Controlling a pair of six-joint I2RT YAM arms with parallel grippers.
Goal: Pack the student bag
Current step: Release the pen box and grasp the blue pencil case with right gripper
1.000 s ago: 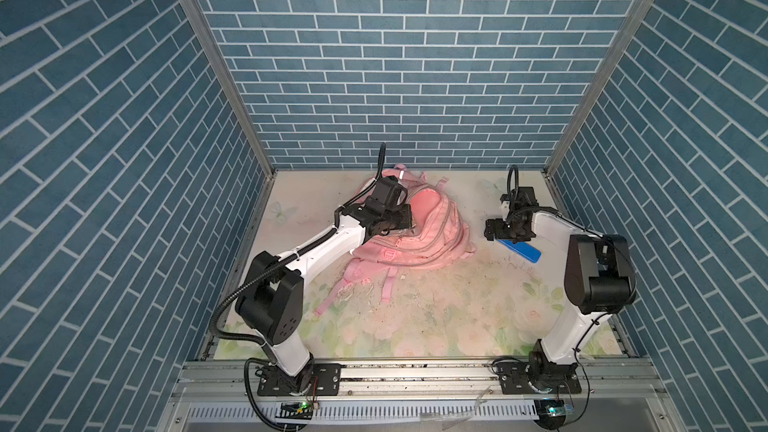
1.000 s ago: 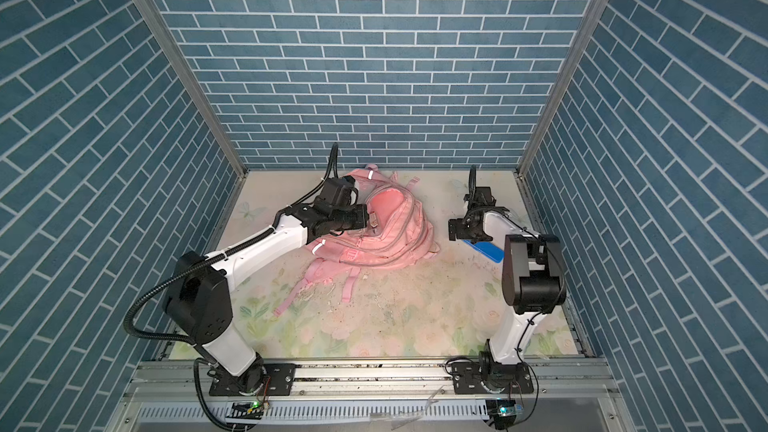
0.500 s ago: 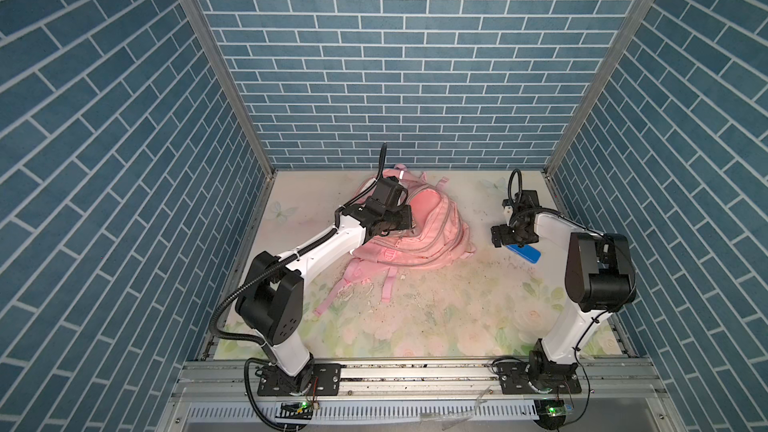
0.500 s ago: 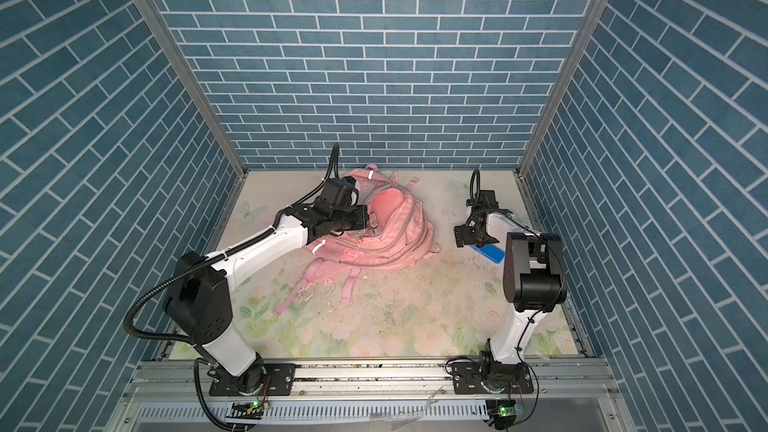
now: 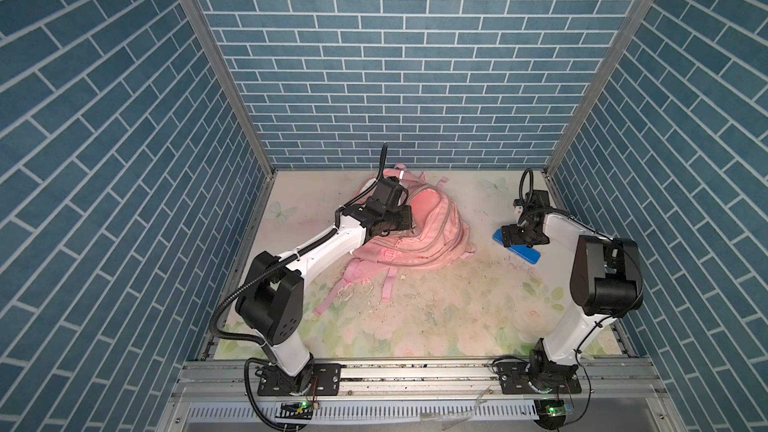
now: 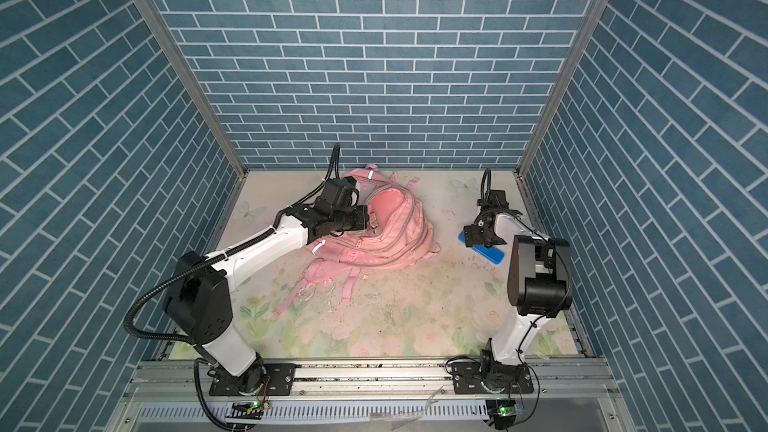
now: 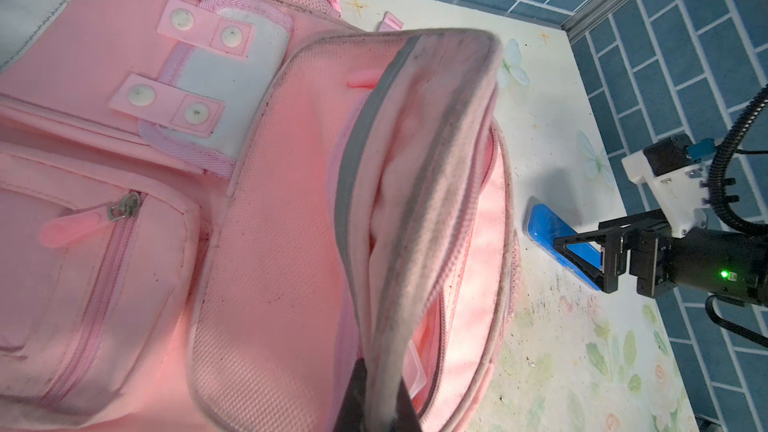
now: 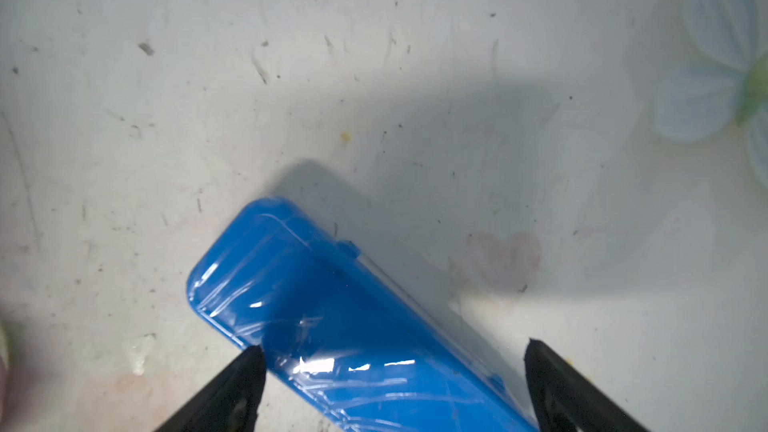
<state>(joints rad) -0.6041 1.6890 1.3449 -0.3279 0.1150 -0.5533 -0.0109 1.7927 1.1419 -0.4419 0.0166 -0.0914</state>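
Note:
The student bag (image 5: 436,238) (image 6: 399,238), a big pink backpack, lies at the back middle of the table with its top compartment gaping. My left gripper (image 5: 409,218) (image 6: 369,220) (image 7: 380,409) is shut on the grey-trimmed rim of that opening and holds it up; the wrist view shows the pink lining (image 7: 266,243) beneath. A blue plastic case (image 5: 528,255) (image 6: 492,255) (image 8: 353,326) lies flat to the right of the bag. My right gripper (image 5: 512,238) (image 6: 474,238) (image 8: 392,347) hangs open just above it, one finger on each side of the case, not touching.
Pink straps (image 5: 353,297) trail from the bag toward the front. Blue brick walls close in the back and both sides. The floral table cover (image 5: 457,317) is scuffed and dotted with crumbs.
My right gripper has shifted slightly right and down over the blue case, still open. The left gripper and the bag have stayed put.

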